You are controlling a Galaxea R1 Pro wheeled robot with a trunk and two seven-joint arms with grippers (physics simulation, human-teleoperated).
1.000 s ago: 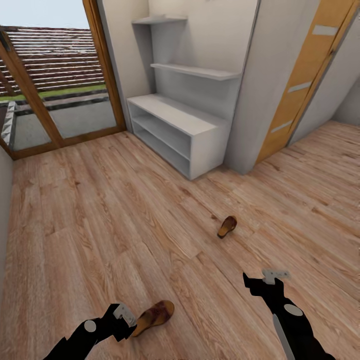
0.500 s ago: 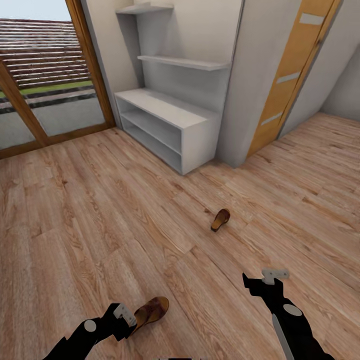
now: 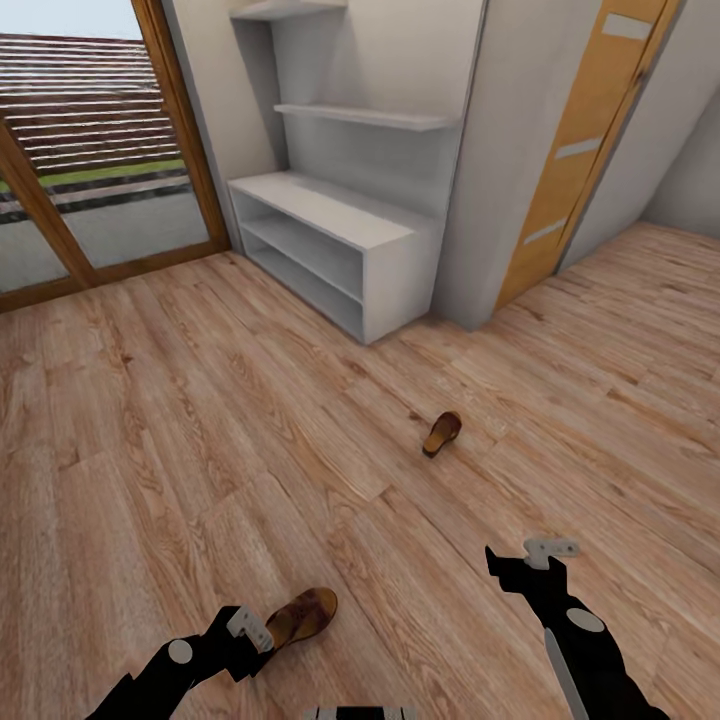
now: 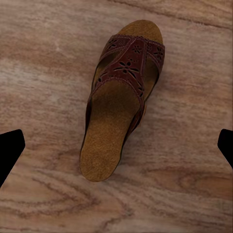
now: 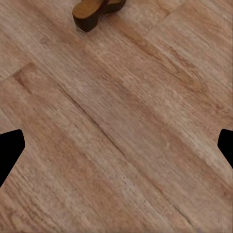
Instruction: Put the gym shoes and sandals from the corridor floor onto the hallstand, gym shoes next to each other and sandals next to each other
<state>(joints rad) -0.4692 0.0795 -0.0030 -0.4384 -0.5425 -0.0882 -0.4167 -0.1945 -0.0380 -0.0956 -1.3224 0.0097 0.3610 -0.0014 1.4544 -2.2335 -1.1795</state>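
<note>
One dark brown sandal [image 3: 300, 615] lies flat on the wood-grain corridor floor [image 3: 200, 450], just ahead of my left gripper [image 3: 248, 638]. In the left wrist view this sandal [image 4: 121, 102] lies below my open left gripper [image 4: 116, 148], its fingertips [image 4: 10, 150] wide apart on either side and touching nothing. The second sandal [image 3: 441, 433] rests on its sole further out, ahead of my right gripper [image 3: 522, 556]. In the right wrist view that sandal [image 5: 97, 8] is far off and my right gripper [image 5: 116, 145] hangs open over bare planks. The pale grey hallstand [image 3: 330, 230] stands at the back. The gym shoes are out of view.
A glass door with a wooden frame [image 3: 190, 130] is left of the hallstand. A grey wall corner [image 3: 490, 200] and an orange wooden door [image 3: 575, 150] stand to its right. Open floor lies between me and the rack.
The whole view has shifted a little up and to the left, so the camera moved. Both arms keep their place in the picture and both sandals stay on the floor.
</note>
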